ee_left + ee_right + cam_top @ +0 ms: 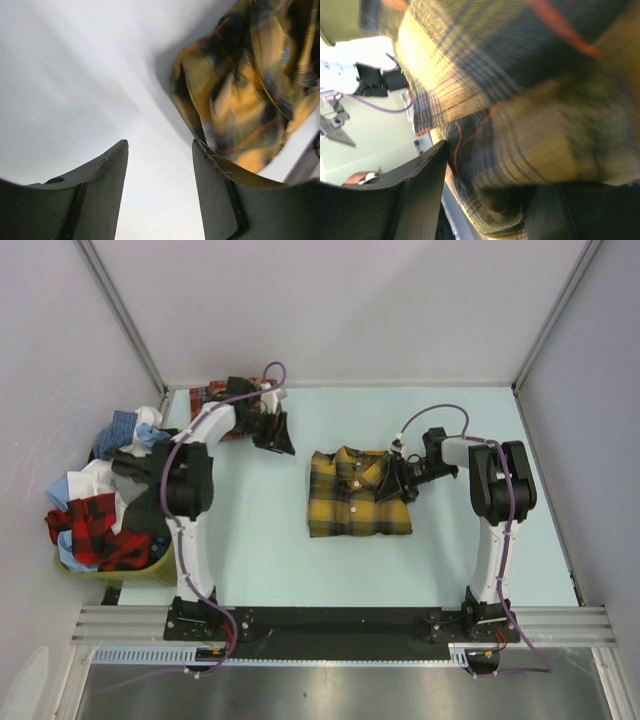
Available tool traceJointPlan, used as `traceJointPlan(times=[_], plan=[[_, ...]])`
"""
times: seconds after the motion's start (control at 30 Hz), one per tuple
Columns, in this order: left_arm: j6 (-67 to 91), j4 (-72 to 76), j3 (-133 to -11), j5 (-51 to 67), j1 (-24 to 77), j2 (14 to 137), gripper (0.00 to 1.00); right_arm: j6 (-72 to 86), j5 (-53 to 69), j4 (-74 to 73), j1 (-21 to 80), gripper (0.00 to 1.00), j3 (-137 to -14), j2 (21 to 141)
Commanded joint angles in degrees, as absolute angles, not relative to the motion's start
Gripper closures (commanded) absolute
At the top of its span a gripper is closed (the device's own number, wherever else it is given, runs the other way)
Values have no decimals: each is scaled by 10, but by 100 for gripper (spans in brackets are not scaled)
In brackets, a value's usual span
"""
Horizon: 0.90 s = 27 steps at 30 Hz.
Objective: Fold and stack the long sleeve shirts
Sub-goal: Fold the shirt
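Folding looks all but done on the yellow-and-black shirt [350,502]: it lies as a squarish packet, collar toward the far side, in the middle of the surface [260,540]. By my reading you are at the tail of the fold, with the stacking not yet begun. Your right pincer [403,480] sits at the packet's right edge, near the collar end, touching the cloth. In the right wrist view its one clear finger [420,195] stands wide of the other, which the plaid mostly hides, and fabric fills the gap, so I read the jaws as spread around the shirt's edge rather than nipping it. Your left pincer [160,165] is spread too, with nothing between its fingers. It hovers near the far left corner of the surface, just beside the red-orange shirt [222,395], which lies flat and squarish there, partly covered by the left arm [188,485]; it looks already folded. Next you need either to lift the right pincer clear without dragging the top layer, or to close on the whole edge and carry the packet. The red-orange shirt likely needs no more folding before one goes on the other.
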<state>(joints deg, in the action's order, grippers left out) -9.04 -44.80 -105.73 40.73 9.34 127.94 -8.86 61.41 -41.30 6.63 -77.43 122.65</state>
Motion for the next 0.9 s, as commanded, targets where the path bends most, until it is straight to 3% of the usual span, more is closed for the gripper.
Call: traceJointPlan(times=[0.0, 0.03, 0.23, 0.47, 0.6, 0.7, 0.87], plan=[[-102, -410, -942, 504, 89, 1154, 41, -21, 608, -363, 108, 37, -691, 1160], [-103, -410, -925, 507, 89, 1143, 41, -26, 602, -366, 104, 32, -685, 1146], [-91, -383, -875, 503, 97, 1121, 43, -98, 541, -472, 33, 32, -769, 1148], [-55, -363, -928, 485, 130, 1179, 35, -94, 523, -457, 25, 41, -865, 1193], [-40, -342, -947, 491, 137, 1208, 34, -90, 502, -441, 31, 41, -869, 1210], [-42, -342, -961, 506, 147, 1221, 38, -99, 494, -443, 33, 42, -869, 1214], [-46, -339, -956, 519, 153, 1223, 55, -169, 480, -469, 50, 41, -873, 1208]])
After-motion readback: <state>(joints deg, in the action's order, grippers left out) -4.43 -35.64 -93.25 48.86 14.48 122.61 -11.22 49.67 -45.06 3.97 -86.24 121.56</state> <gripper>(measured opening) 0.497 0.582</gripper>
